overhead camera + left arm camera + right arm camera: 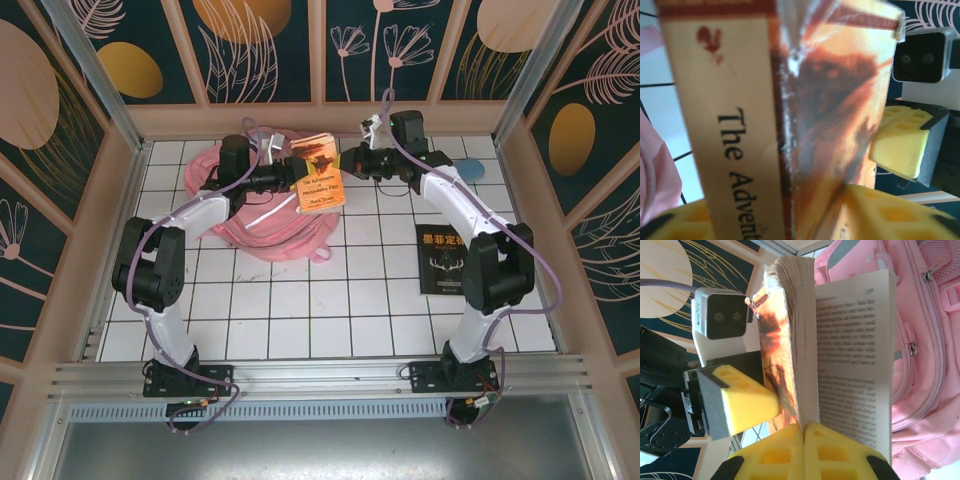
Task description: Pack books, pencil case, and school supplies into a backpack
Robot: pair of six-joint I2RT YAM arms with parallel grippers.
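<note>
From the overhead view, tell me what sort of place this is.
Probably a purpose-built robot test cell, not a classroom: a white gridded table, decorative floral wall panels, and an aluminium rail with the left arm and right arm bolted on.

The orange book (pixel 320 176), with a dark picture on its cover, hangs partly open off the table, above the pink backpack (pixel 262 232), which lies slumped near the far edge, left of centre. The black booklet (pixel 445 258) lies flat toward the right edge. The light blue pencil case (pixel 470 171) lies near the far right corner
</note>
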